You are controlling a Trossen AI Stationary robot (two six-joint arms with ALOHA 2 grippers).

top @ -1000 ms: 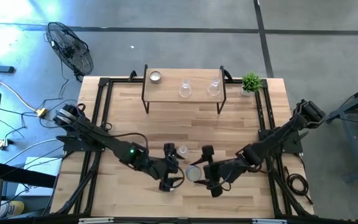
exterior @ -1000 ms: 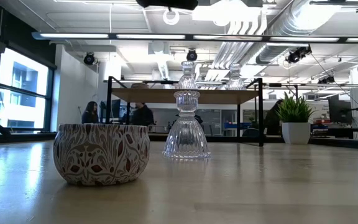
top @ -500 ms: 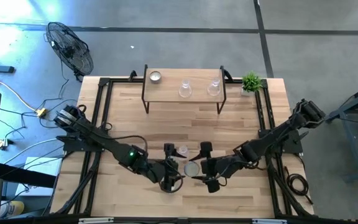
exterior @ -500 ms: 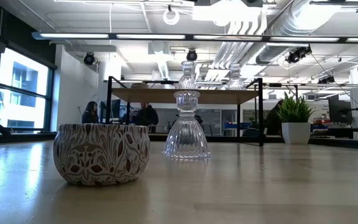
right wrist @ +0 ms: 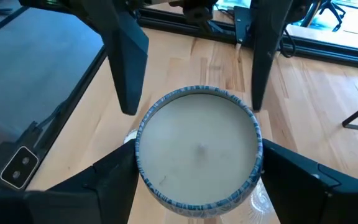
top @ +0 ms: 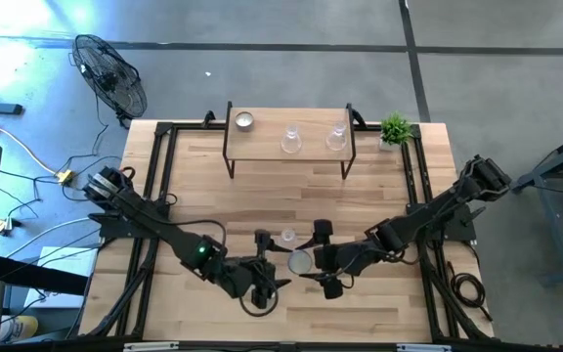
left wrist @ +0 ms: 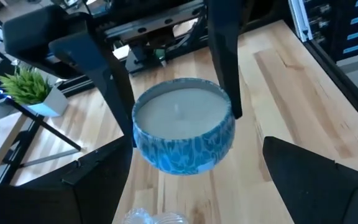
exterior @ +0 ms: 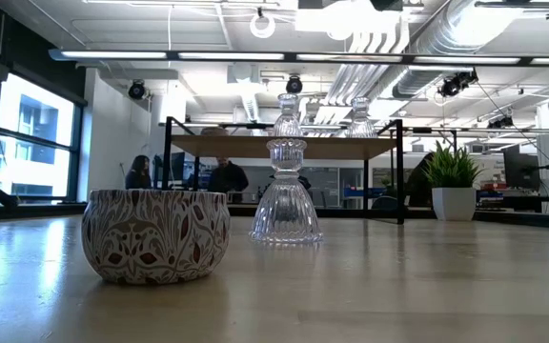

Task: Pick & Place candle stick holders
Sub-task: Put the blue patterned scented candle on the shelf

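Right gripper is clasping blue tealight cup near surface's front edge; left gripper is gaping wide just beside it.

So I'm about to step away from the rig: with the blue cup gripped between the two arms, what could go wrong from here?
1. The right gripper pinches the blue tealight cup by its round sides, so it might slip and drop.
2. The open left gripper faces it closely, so fingers could clash.
3. A glass holder stands right beside them and could get knocked over.
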